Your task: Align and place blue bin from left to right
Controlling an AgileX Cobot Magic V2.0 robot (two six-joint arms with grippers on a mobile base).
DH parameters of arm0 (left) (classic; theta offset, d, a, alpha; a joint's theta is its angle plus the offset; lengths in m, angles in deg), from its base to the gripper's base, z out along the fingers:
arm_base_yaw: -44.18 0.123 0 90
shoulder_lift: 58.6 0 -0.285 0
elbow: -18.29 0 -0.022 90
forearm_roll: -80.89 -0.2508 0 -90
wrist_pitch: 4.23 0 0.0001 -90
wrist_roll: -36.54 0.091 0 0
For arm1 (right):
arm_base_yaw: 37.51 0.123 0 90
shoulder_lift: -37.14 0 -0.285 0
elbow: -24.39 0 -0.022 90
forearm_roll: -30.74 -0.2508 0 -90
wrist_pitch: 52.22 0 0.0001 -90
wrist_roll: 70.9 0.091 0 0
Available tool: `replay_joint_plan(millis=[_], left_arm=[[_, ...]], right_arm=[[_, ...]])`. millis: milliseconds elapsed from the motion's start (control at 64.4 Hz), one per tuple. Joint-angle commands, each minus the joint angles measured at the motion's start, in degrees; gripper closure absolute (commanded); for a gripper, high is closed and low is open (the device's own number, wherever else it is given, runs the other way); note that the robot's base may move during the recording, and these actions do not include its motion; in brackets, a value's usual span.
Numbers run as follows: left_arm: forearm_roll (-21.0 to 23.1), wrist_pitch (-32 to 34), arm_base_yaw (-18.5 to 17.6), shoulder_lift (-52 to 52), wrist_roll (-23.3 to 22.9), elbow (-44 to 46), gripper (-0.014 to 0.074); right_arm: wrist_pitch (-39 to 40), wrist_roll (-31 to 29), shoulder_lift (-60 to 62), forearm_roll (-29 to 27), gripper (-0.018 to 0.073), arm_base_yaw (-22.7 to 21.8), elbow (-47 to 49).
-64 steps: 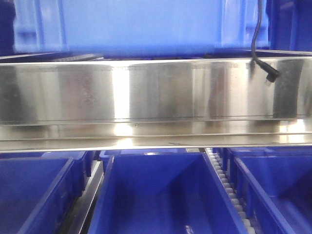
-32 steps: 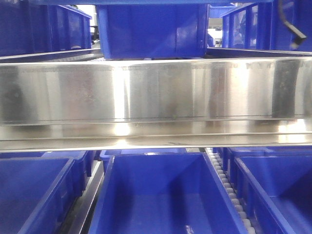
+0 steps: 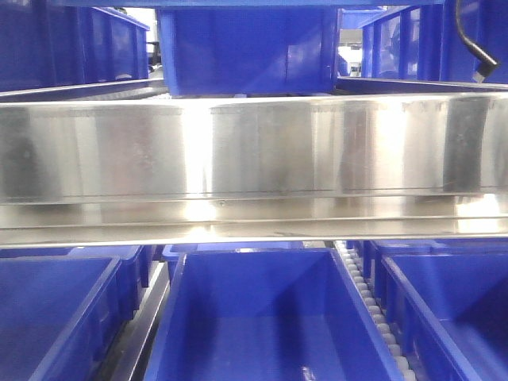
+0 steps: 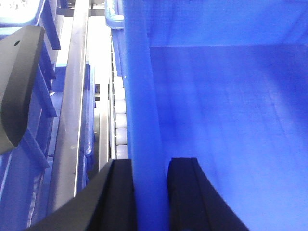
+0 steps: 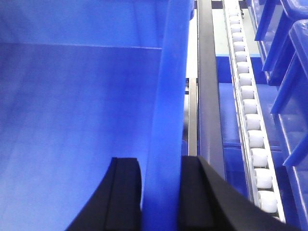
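1. Blue bin point(image 4: 231, 120) point(image 5: 72, 120) hangs between the two grippers over the roller lanes of a rack. It is upright, and its open top faces the wrist cameras, which look down into its interior.
2. Its two gripped side walls run straight away from the cameras. On the left the wall lies parallel to a white roller track point(image 4: 120, 110) and a steel rail point(image 4: 72, 110). On the right it lies parallel to another roller track point(image 5: 250, 120) and a grey rail point(image 5: 209, 96).
3. Both wrist views crop the bin, so its full outline is lost, and I cannot tell which side is the long one. Whether its base touches the rollers is also hidden.
4. In the front view a steel shelf beam point(image 3: 254, 151) fills the middle. Darker bins point(image 3: 254, 317) sit below it and another dark bin point(image 3: 246, 48) above it. A thin lighter strip along the top edge point(image 3: 238, 2) cannot be identified. A black cable point(image 3: 468, 40) dangles at upper right.
5. Left gripper point(image 4: 150, 161) reaches in from the near side and straddles the left wall. One finger point(image 4: 118, 192) is outside and the other inside, and the jaws pinch the wall.
6. Right gripper point(image 5: 159, 159) mirrors it on the right wall. Its inner finger point(image 5: 125, 192) is inside the bin and the outer one is against the outside face, so it too clamps the plastic.
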Motion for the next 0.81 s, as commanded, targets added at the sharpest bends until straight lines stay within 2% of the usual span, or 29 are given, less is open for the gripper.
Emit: replay_joint_plan(millis=[0,792], left_arm=[[1.41,4.46,-0.95,1.47,0.53,1.00,0.0612],[1.41,4.46,-0.95,1.47,0.53,1.00,0.0612]], right_arm=[[5.56,-1.19,1.51,-1.50,0.0638,0.21,1.19],[5.56,-1.19,1.51,-1.50,0.0638,0.21,1.19]])
